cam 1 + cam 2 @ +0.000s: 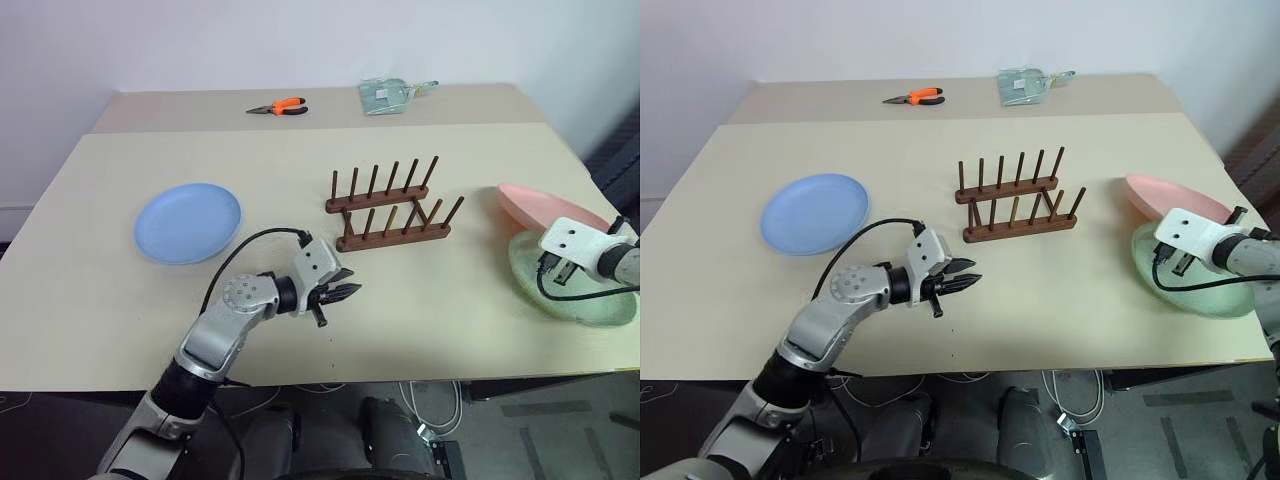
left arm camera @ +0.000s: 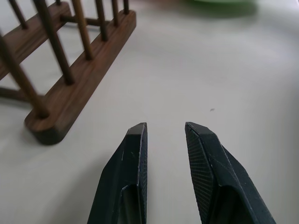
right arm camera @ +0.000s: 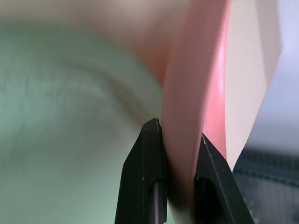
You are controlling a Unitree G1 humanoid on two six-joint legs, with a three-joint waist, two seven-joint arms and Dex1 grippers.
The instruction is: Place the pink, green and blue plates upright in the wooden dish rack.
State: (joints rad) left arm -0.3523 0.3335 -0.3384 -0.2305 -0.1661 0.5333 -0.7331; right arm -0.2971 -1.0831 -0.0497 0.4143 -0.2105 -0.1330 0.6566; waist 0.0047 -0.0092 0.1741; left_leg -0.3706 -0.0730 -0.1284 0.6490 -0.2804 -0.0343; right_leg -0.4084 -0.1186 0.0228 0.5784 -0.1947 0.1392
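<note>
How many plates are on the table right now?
3. The blue plate lies flat left of the rack. The pink plate is clamped at its rim by the right gripper, tilted over the green plate at the right edge.

Pink plate tilted over green plate; blue plate flat left of empty rack.

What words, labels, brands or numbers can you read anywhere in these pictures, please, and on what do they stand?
None can be read.
The clear packet at the table's far edge may carry a label, but it is too small to read.
The plates, rack and pliers show no text.
</note>
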